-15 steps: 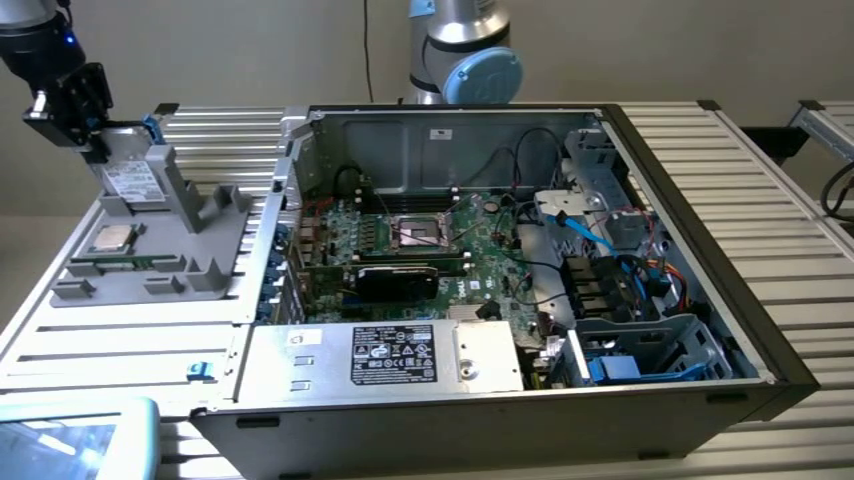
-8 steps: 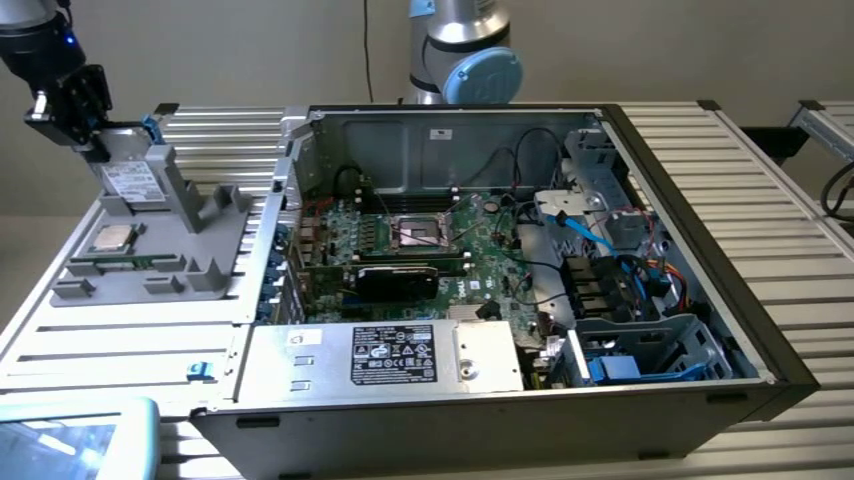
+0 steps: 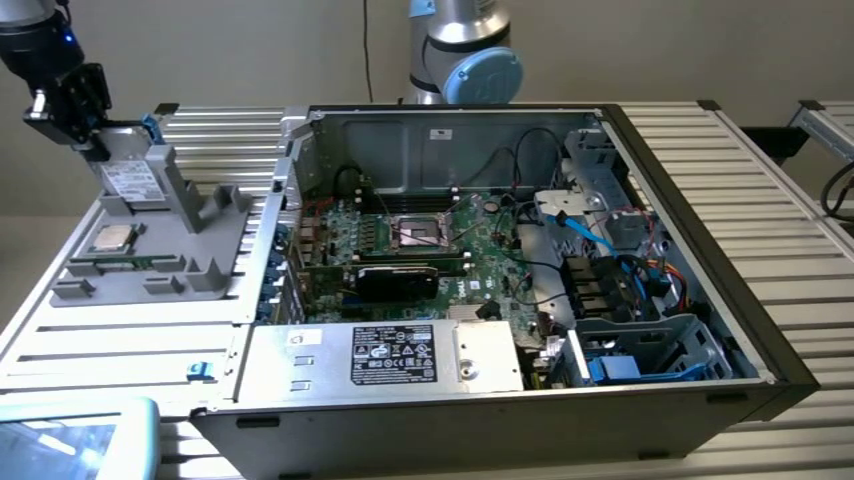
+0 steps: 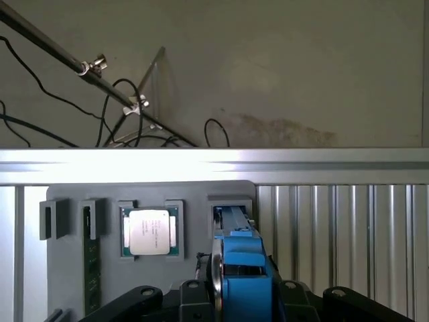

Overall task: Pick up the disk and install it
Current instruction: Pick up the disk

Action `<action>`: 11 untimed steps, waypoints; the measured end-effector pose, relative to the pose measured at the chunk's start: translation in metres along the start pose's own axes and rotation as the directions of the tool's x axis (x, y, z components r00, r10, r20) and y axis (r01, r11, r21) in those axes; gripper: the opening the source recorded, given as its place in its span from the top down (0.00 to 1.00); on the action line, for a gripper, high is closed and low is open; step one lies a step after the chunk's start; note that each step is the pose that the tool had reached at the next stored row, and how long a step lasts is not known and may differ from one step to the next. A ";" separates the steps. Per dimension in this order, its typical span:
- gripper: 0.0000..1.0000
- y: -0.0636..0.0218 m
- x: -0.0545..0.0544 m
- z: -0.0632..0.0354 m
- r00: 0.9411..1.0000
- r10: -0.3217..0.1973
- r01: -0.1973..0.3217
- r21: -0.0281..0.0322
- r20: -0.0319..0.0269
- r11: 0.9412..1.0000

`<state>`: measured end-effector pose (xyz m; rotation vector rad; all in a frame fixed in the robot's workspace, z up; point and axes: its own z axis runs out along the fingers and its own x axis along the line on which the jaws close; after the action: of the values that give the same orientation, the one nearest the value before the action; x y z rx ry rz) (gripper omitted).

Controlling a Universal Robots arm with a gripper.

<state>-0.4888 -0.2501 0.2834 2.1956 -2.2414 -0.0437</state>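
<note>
Disk [image 3: 130, 180] with its blue frame stands on edge in a slot at the far end of the grey holder [image 3: 200, 270], at the exterior view's left, well apart from the open computer case [image 3: 694, 200]. The gripper [image 3: 98, 140] sits on its upper end; in the wrist view its jaws press the blue frame from both sides, gripping the disk [image 4: 244, 268]. A square chip [image 4: 149, 231] lies in the holder just beside it

Robotics laboratory bench. An opened computer case [image 3: 441, 140] is laid on a slatted aluminium table [image 3: 754, 170] at centre frame, and a robot arm [image 3: 461, 50] is mounted behind it at upper centre. A grey parts fixture [image 3: 214, 270] is set at left. In the wrist view, loose cables [image 4: 216, 121] are strung along a bare wall [image 4: 301, 67].
</note>
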 end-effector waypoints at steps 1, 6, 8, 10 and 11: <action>0.63 0.0000 0.000 -0.0002 1.000 0.000 0.000 0.002 0.000 1.000; 0.63 0.0000 0.000 -0.0012 1.000 0.000 0.000 0.006 0.000 1.000; 0.63 0.0001 0.000 -0.0014 1.000 0.000 0.000 0.006 0.000 1.000; 0.63 0.0001 0.000 -0.0025 1.000 0.000 0.000 0.006 0.000 1.000; 0.63 0.0001 0.000 -0.0037 1.000 0.000 0.000 0.006 0.000 1.000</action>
<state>-0.4888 -0.2500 0.2871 2.1984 -2.2444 -0.0372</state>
